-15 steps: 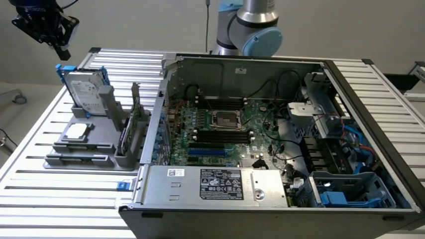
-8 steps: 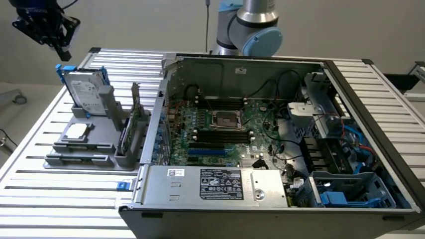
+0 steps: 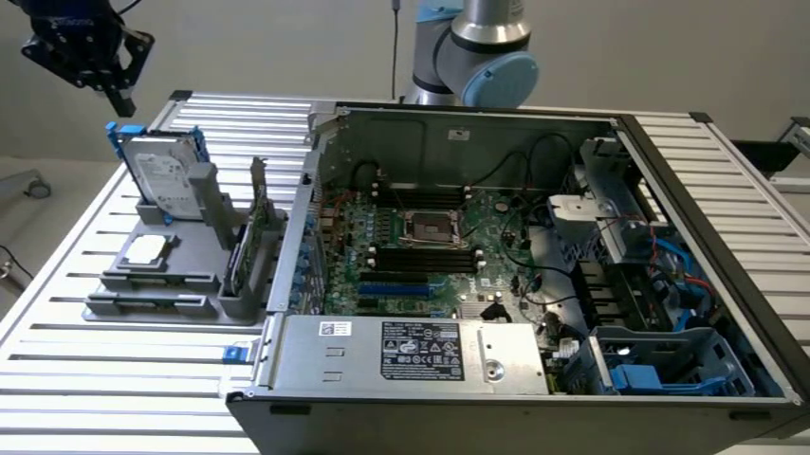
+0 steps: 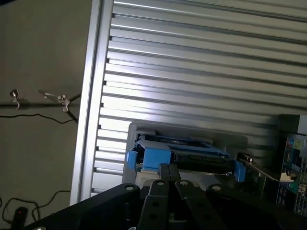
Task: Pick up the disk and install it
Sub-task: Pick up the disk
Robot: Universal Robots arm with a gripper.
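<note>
At the upper left of the exterior view your gripper (image 3: 117,95) hangs with its jaws shut and empty. It is just above the disk (image 3: 165,175), which stands upright on edge in the grey holder (image 3: 162,289) at the left. Spread the jaws before lowering, centred over the disk's blue top edge and square to it. The open computer case (image 3: 456,133) sits to the right, well apart.

Silver-grey disk (image 3: 167,175) edged in blue, black claw (image 3: 120,100), ribbed silver table (image 3: 89,379), green motherboard (image 3: 487,223).
</note>
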